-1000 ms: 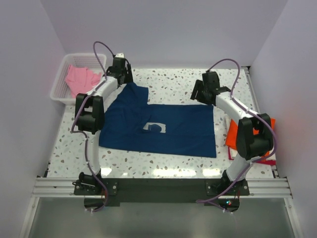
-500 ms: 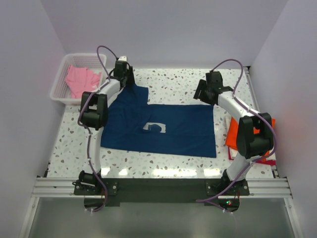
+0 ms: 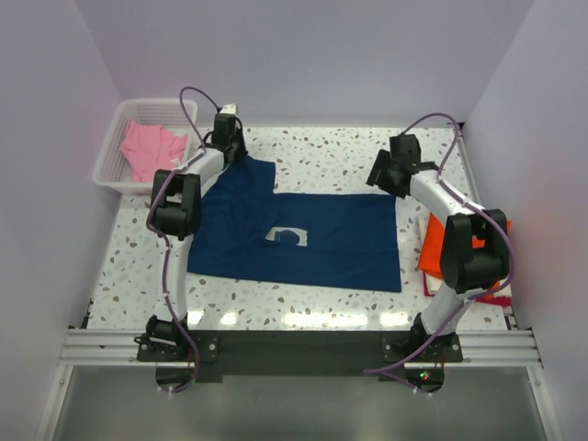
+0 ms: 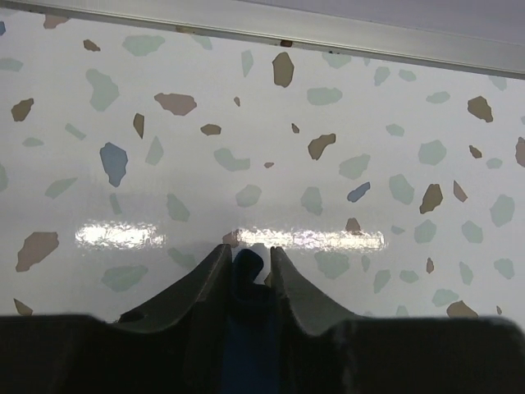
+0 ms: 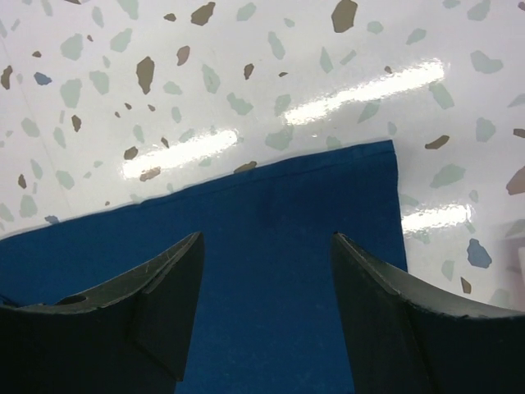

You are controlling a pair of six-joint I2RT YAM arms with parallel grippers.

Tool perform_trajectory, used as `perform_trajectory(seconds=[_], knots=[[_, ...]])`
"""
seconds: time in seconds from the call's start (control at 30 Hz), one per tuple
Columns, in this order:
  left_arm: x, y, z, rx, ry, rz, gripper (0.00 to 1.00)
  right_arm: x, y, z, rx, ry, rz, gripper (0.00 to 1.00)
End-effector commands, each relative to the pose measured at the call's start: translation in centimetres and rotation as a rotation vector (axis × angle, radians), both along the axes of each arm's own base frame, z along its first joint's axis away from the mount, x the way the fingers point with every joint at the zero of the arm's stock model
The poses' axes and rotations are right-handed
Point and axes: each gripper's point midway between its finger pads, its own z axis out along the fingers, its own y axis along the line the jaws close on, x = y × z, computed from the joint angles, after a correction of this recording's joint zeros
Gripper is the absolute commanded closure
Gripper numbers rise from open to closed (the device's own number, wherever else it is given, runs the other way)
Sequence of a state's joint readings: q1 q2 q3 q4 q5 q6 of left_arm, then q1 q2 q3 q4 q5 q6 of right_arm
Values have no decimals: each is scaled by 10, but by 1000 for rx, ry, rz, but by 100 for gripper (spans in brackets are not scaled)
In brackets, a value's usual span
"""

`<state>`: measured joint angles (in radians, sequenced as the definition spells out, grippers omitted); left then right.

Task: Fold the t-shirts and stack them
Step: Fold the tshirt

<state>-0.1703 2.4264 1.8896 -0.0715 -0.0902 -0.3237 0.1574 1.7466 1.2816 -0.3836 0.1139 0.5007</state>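
Plainly, we see the navy tee (image 3: 349,243) spread flat on the middle of the table (image 3: 322,147), its pale print (image 3: 287,236) facing up and one sleeve reaching toward the far left. At the far tip of that sleeve sits our left gripper (image 4: 248,250). Its jaws are drawn close together and pinch a fold of the dark blue cloth between them, low against the speckled top.

Our right gripper (image 5: 267,238) is over the tee's far right corner with its jaws well apart. The hem and the corner show between the fingers (image 5: 168,283), and nothing is caught in them. The tips do not touch the cloth.

We see the orange tee (image 3: 430,246) at the table's right edge, partly hidden behind the right arm and just beside the navy one. Our pink tee (image 3: 152,147) lies crumpled in the white basket (image 3: 104,158) at the far left.
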Motion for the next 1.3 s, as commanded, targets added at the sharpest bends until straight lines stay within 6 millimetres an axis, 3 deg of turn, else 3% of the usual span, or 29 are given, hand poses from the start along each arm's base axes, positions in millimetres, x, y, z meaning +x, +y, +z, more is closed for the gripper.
perform_trajectory(seconds=[0.0,0.13,0.3,0.6,1.13,1.27], knots=[[25,-1,43,-36,-143,-5,72,1,-17,11,-19,-34,-45,34],[24,-1,54,-36,-173,-11,87,-2,-32,2,-36,-1,-83,34],[24,-2,82,-53,-246,-7,100,-4,-55,-21,-36,65,-142,36],[21,-12,95,-82,-281,-64,100,8,-62,-52,0,126,-162,39],[17,-11,118,-72,-328,-76,100,29,-60,-51,34,89,-198,45],[17,-11,121,-71,-331,-79,100,29,-58,-58,42,114,-194,55]])
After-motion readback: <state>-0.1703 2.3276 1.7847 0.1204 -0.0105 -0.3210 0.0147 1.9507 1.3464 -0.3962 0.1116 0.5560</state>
